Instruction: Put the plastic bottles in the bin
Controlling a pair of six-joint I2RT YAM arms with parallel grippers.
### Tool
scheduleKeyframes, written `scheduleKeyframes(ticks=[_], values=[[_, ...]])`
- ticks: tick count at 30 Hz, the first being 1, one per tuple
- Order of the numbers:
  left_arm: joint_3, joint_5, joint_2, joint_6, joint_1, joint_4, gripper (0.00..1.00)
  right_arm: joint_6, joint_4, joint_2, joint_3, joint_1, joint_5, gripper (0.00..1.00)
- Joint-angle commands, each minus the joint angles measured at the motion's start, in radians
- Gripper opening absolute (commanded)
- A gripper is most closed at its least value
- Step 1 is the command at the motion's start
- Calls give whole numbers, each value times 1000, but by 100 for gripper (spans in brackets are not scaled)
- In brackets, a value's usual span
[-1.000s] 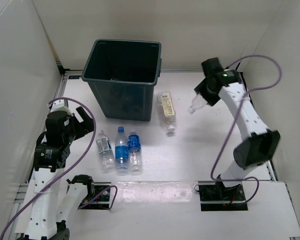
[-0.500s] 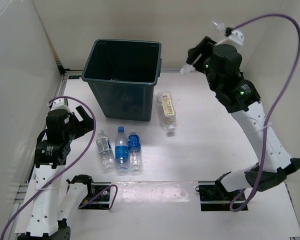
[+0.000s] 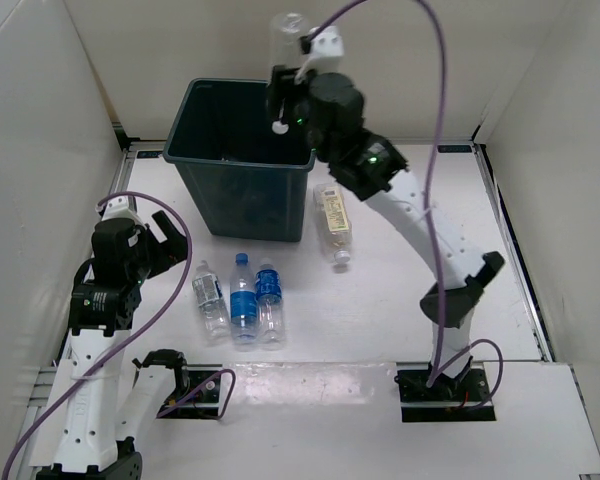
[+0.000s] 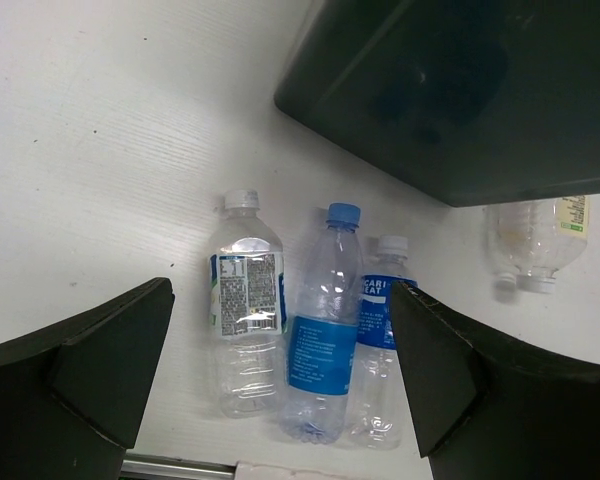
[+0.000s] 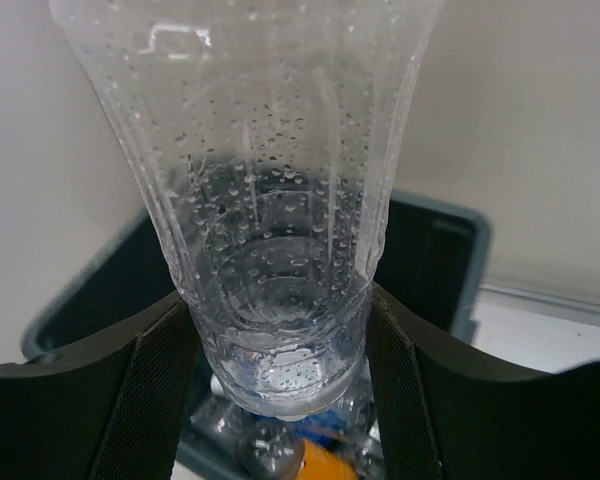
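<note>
The dark green bin (image 3: 245,195) stands at the back left. My right gripper (image 3: 285,85) is shut on the plain clear bottle (image 3: 286,40) and holds it upright-tilted above the bin's right rim; in the right wrist view the bottle (image 5: 270,200) fills the gap between the fingers (image 5: 145,400) over the bin (image 5: 460,250). Three labelled bottles (image 3: 210,298) (image 3: 243,300) (image 3: 269,300) lie side by side in front of the bin. The cream-labelled bottle (image 3: 332,222) lies to the bin's right. My left gripper (image 3: 165,240) is open and empty, above and left of the three bottles (image 4: 325,340).
Inside the bin, the right wrist view shows other clear bottles and something orange (image 5: 320,465). White walls enclose the table on the left, back and right. A purple cable (image 3: 435,120) arcs above the right arm. The bin's wall (image 4: 460,90) is close ahead of the left gripper.
My right arm has swung left and up from the table's back right to above the bin, carrying the plain bottle. The left arm and the lying bottles have not moved.
</note>
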Motion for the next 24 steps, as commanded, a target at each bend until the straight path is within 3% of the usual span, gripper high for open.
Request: scheduleKeyframes(ticks=[1, 4, 7, 8, 10, 16, 20, 24], values=[[-7, 12, 2, 1, 7, 24, 100, -115, 46, 57, 46, 52, 67, 15], [-7, 24, 2, -1, 10, 25, 100, -103, 23, 88, 41, 72, 84, 25], [-5, 23, 0, -1, 9, 27, 100, -62, -32, 101, 32, 64, 59, 58], [-7, 26, 2, 1, 9, 29, 100, -53, -45, 101, 33, 53, 26, 78], [-7, 27, 3, 1, 9, 27, 100, -34, -78, 98, 35, 50, 4, 90], [-7, 29, 6, 1, 9, 27, 100, -77, -62, 27, 43, 49, 70, 90], [-8, 29, 6, 2, 9, 27, 100, -88, -57, -117, -5, 20, 131, 90], [-8, 30, 6, 2, 12, 27, 100, 40, -60, -351, -244, -118, 125, 90]])
